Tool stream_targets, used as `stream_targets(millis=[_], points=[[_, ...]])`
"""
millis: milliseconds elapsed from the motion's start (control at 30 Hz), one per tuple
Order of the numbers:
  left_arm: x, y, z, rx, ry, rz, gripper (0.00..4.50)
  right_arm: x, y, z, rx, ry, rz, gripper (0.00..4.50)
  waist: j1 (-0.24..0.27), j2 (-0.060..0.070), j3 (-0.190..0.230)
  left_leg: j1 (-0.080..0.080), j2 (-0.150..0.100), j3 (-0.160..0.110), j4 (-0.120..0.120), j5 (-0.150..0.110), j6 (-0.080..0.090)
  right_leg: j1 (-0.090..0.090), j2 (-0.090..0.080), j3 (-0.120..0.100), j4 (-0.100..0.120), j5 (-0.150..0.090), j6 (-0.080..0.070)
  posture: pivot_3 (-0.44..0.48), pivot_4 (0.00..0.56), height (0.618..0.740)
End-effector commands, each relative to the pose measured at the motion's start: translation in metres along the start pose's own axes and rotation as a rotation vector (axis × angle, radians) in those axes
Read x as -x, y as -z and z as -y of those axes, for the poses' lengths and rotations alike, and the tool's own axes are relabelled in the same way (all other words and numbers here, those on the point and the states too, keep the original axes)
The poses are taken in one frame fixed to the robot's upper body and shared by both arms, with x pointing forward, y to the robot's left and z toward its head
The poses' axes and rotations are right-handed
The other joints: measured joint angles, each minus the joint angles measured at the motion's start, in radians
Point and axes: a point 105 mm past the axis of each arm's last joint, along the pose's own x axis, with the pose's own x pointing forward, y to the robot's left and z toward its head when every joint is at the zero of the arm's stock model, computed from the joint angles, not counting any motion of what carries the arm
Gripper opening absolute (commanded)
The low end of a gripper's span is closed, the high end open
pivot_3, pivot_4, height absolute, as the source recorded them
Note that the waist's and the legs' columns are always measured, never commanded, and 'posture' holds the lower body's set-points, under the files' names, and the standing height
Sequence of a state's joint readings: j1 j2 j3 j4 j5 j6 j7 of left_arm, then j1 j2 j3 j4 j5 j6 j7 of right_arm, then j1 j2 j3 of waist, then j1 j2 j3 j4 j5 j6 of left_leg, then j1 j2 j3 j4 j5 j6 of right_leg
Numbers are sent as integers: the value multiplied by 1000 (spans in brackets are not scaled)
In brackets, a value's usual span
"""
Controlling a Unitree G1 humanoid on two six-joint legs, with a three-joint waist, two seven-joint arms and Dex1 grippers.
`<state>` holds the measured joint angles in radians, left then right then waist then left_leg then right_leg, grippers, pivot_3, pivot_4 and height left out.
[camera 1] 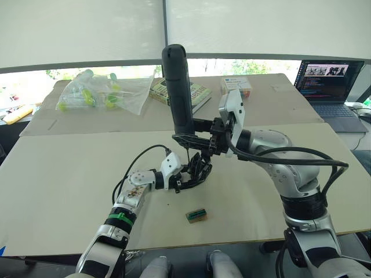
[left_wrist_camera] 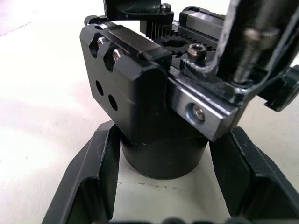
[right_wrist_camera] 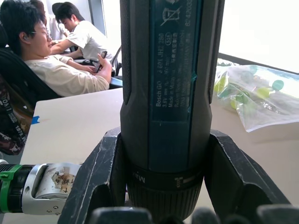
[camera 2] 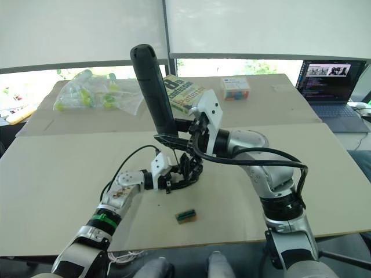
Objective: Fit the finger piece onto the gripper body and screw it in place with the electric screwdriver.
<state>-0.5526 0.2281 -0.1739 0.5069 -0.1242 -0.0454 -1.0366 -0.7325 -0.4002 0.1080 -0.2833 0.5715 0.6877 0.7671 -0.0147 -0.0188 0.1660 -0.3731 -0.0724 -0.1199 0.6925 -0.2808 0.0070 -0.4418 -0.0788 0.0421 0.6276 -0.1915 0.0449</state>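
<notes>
Nearest, low in the frame's centre, a small tan-and-green block [camera 1: 197, 215] lies on the surface [camera 1: 69, 191]. Just above it, the left gripper [camera 1: 186, 179] has its fingers clenched around the gripper body [camera 1: 200, 167]. Over that, mid-frame, the right gripper [camera 1: 194, 132] grasps the electric screwdriver [camera 1: 178, 87], bit pointing down at the body. Farther, a laptop [camera 1: 327, 87] sits upper right.

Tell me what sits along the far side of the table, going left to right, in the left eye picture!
Plastic bag of green and yellow bits → book → small colourful box → open laptop.
</notes>
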Motion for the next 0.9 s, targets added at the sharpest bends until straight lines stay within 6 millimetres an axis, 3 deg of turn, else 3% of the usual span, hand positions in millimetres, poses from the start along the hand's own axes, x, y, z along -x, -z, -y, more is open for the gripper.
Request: stream_targets(millis=[33,300,900], points=[[-2,-10,-1,-23,6,27,2276,1,-16,-4,76,-24,63,1910,0,0,0,0,0,0,0,0,0,0,0,0,0,0,0,0,150,740],[-2,-10,-1,-26,4,26,2276,3,-8,-4,62,-17,53,1910,0,0,0,0,0,0,0,0,0,0,0,0,0,0,0,0,150,740],[-3,-10,-2,-30,7,26,2276,3,-18,-10,71,-43,64,1910,0,0,0,0,0,0,0,0,0,0,0,0,0,0,0,0,150,740]])
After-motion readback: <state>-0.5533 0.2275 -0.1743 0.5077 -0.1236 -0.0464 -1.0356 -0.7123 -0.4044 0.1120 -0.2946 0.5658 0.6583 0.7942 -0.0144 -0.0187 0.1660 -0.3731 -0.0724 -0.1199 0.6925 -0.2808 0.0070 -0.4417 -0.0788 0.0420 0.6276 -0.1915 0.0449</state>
